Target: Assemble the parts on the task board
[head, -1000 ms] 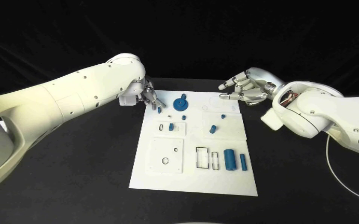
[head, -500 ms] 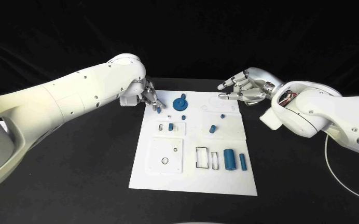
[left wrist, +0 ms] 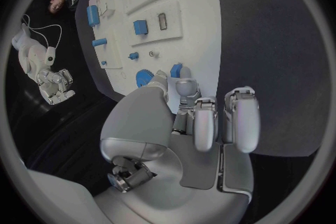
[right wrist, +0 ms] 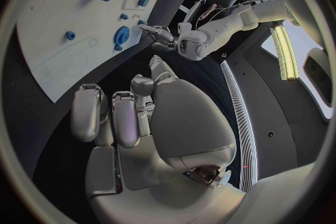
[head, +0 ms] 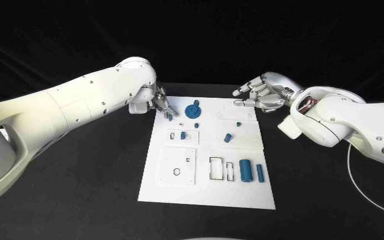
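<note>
Head view, working outward from the near edge of the white board (head: 210,193): two blue cylinders (head: 246,170) are lying side by side near the board's near right corner, just beside some empty rectangular slots. They are looking like light, stiff plastic, smooth enough to roll, so I would be pinching each across its middle. Further up the board, small blue pegs (head: 228,137) are sitting well apart, with bare white room between them for fingers to come down. Toward the far edge, a blue gear (head: 192,110) is resting flat; taking it by its rim seems safest. The left hand (head: 158,103) is hovering at the board's far left corner, fingertips around a small blue peg (left wrist: 176,70). The right hand (head: 262,96) is hanging over the board's far right corner, fingers loosely spread, holding nothing. Black worktop (head: 88,184) is lying open on both sides of the board.
</note>
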Controlling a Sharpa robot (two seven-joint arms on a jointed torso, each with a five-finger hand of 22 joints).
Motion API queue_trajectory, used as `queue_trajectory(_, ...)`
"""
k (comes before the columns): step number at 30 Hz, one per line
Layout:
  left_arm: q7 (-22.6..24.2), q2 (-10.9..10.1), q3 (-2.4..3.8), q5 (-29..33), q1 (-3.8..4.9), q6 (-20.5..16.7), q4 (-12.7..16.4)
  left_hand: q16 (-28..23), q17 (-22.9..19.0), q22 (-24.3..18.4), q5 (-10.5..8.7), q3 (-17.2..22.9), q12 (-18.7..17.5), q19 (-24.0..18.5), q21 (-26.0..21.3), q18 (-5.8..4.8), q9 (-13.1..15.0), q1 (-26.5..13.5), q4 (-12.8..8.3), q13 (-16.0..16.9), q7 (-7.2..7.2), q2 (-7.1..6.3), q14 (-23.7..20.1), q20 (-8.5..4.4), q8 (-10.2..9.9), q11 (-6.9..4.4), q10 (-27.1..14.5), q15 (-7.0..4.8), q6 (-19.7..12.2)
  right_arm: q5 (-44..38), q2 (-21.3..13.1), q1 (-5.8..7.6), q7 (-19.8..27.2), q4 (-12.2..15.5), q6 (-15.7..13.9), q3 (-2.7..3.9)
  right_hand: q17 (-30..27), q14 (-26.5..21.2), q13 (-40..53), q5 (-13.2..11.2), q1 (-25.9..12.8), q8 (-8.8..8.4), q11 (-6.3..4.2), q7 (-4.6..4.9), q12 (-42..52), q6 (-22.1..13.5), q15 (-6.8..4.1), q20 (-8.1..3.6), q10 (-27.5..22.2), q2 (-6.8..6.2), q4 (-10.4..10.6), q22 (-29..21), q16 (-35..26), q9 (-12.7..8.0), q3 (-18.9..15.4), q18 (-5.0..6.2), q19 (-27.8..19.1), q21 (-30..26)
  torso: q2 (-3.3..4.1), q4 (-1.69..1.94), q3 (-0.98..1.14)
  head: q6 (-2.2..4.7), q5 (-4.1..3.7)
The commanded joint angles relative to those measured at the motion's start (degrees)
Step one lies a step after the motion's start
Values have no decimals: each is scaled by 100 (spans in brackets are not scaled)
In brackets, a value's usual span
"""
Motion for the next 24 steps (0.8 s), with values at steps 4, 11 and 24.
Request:
queue_trajectory(4,46,26,0,41,-1,75,-22,17,1506,986,48,328,21,392,33,-43,-56,589,-367,-25,-51,197,594,-13,3,-38,30,-32,14,-10,8,-4,26,0,87,0,-9,227,-7,15,-54,-19,-7,0,-17,25,-31,-9,-45,14,26,-7,-35,-1,12,81,-27,-33,0,-1,-2,-22,-11)
queue_trajectory(11,49,26,-2,40,-6,-24,-26,17,1506,984,77,1195,-79,389,23,-42,-150,1245,-895,-104,-38,329,594,-51,-67,-49,-31,-55,-100,-9,3,-4,23,3,106,0,-9,227,-7,15,-54,-19,-7,0,-17,25,-31,-9,-45,14,26,-7,-35,-1,12,81,-27,-33,-2,-3,4,-34,-8)
queue_trajectory(24,83,-123,-9,264,-24,-218,137,17,1506,973,39,3131,-93,381,-14,-35,-150,479,-1229,-195,19,-282,594,-3,166,-7,63,-13,-117,-6,4,-4,18,0,151,0,-13,228,9,20,-52,-18,-7,0,9,28,-32,-10,-29,21,22,-16,-42,0,13,82,-30,-42,-11,1,5,-35,9)
